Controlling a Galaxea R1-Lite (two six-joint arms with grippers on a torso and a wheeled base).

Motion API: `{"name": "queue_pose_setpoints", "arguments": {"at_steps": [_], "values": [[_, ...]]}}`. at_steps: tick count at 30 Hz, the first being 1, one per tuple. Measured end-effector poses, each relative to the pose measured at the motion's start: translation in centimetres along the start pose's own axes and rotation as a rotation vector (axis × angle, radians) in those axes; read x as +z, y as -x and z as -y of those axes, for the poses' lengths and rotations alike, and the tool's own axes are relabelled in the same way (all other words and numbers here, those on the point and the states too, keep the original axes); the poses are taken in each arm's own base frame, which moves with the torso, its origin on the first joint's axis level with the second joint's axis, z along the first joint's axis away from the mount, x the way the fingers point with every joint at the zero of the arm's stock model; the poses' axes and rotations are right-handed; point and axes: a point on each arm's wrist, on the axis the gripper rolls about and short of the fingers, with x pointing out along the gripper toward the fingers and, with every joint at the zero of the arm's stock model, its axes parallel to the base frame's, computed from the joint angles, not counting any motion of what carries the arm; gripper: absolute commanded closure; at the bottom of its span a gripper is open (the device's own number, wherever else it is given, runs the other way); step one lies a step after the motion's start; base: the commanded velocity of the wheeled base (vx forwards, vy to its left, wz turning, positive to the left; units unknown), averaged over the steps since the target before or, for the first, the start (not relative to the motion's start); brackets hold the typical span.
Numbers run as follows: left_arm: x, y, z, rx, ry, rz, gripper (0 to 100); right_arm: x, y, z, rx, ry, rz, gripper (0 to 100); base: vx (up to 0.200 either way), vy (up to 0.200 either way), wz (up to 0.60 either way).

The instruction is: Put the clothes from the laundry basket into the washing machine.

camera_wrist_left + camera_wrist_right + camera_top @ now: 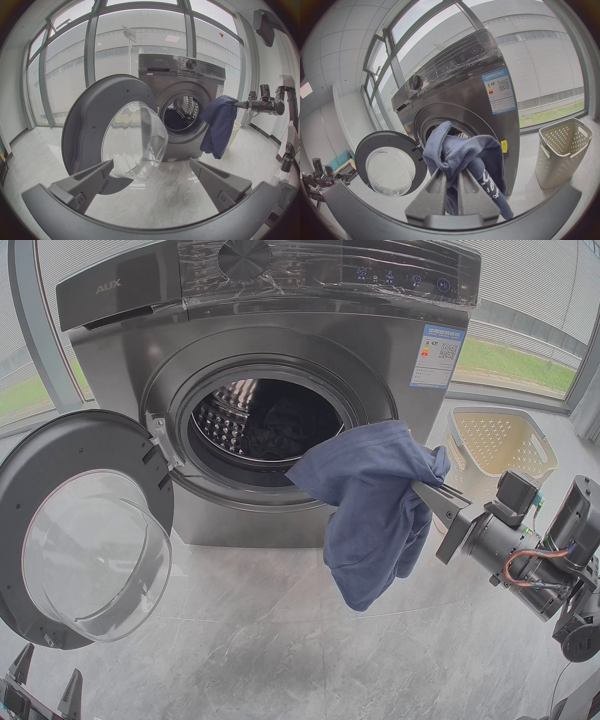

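Right gripper (420, 487): jaws clamped on blue garment (369, 509), which hangs just right of open washing machine (281, 334) mouth. Dark clothes (281, 427) in drum. Laundry basket (500, 440) far right, on floor. Left gripper (150, 163) near left, low; jaws spread, empty.

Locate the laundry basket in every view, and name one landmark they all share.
Head view: the laundry basket stands on the floor at the right, beside the washing machine.
Left wrist view: the laundry basket peeks out from behind the hanging blue garment, next to the machine.
Right wrist view: it stands in full sight beside the machine, apart from the garment.
Shared landmark: the machine's open door.
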Motion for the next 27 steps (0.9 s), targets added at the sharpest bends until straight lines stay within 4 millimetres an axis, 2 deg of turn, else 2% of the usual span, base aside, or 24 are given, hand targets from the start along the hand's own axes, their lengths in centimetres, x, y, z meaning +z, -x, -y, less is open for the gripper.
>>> {"name": "queue_pose_setpoints", "arguments": {"at_steps": [7,13,27], "values": [[0.0,0.0,0.0,-0.001,-0.003,0.0,0,0.3,-0.2,-0.2,0.008,-0.008,0.026,100,0.0,0.0,0.0],[0.0,0.0,0.0,-0.008,-0.001,-0.001,0,0.0,-0.5,-0.4,0.017,-0.018,0.038,100,0.0,0.2,0.0],[0.0,0.0,0.0,-0.008,-0.003,0.0,0,-0.8,-1.0,-0.7,0.024,-0.003,0.015,100,0.0,0.0,0.0]]}}
